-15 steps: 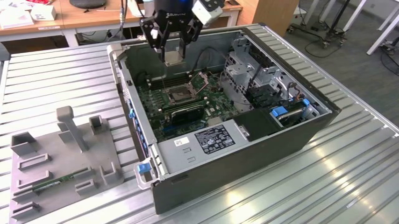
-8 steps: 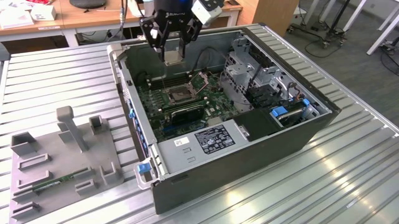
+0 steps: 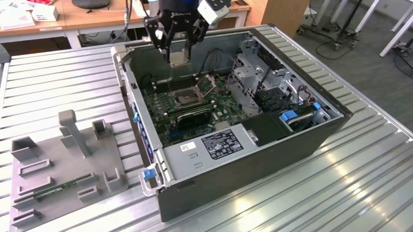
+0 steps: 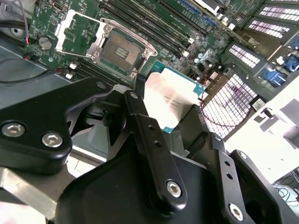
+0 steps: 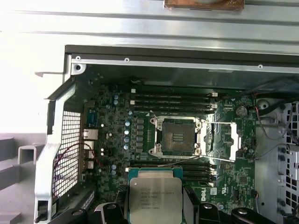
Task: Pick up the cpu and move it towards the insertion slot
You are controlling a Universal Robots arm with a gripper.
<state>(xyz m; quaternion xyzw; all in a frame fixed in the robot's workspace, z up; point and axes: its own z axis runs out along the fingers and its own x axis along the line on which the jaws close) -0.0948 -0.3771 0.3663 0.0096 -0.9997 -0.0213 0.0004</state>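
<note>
The cpu (image 3: 179, 59), a flat square chip with a silver top, hangs above the far end of the open computer case, and my gripper (image 3: 179, 54) is shut on it from both sides. In both wrist views the cpu (image 4: 170, 100) (image 5: 155, 196) sits between the black fingers (image 4: 142, 135). The insertion slot (image 3: 187, 99) is a square socket with a silver frame on the green motherboard, below the chip and a little nearer the exterior camera. In the wrist views the insertion slot (image 4: 121, 49) (image 5: 177, 136) lies uncovered, with its hinged metal plate folded open beside it.
The case walls (image 3: 139, 111) ring the motherboard. Long black memory slots (image 5: 170, 100) flank the socket. A drive cage (image 3: 258, 77) and cables fill the exterior view's right side. A grey holder (image 3: 65, 164) with a green memory stick (image 3: 61, 188) stands on the slatted table.
</note>
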